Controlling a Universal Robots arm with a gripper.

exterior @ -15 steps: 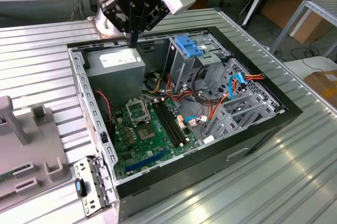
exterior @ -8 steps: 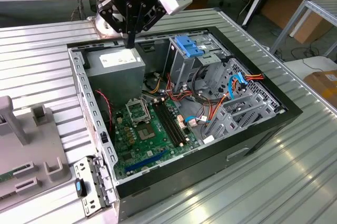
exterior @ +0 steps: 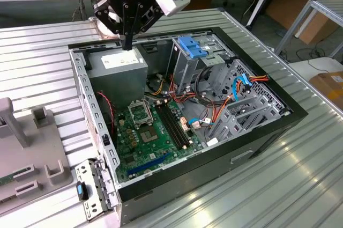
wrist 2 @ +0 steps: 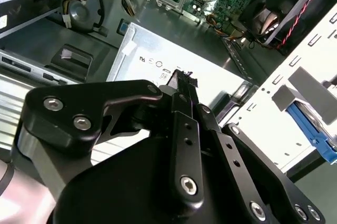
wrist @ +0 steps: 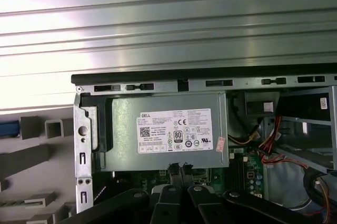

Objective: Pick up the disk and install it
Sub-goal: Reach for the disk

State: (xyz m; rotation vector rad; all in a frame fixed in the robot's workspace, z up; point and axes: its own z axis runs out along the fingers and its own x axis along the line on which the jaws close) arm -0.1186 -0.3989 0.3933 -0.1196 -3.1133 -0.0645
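Observation:
The disk [exterior: 91, 193], a grey metal slab with a blue plastic edge, stands in the grey fixture [exterior: 32, 153] outside the open computer case [exterior: 257, 142], out of the exterior view's frame. Its blue frame [wrist 2: 316, 132] shows in the second wrist view, and a sliver of blue [wrist: 7, 128] in the first wrist view. My gripper [exterior: 127, 44] hangs over the grey power-supply box [exterior: 123, 67] at the case's far corner, well away from the disk. The fingers [wrist 2: 181, 84] are pressed together, shut on nothing, with their tips [wrist: 179, 170] above the box's near edge.
Inside the case lie a green motherboard [exterior: 153, 131], a metal drive cage with a blue latch [exterior: 192, 47] on top, and loose red, orange and blue cables [exterior: 241, 86]. A ribbed metal table [exterior: 300, 174] surrounds the case. The case wall [wrist: 84, 150] stands between the power supply and the fixture.

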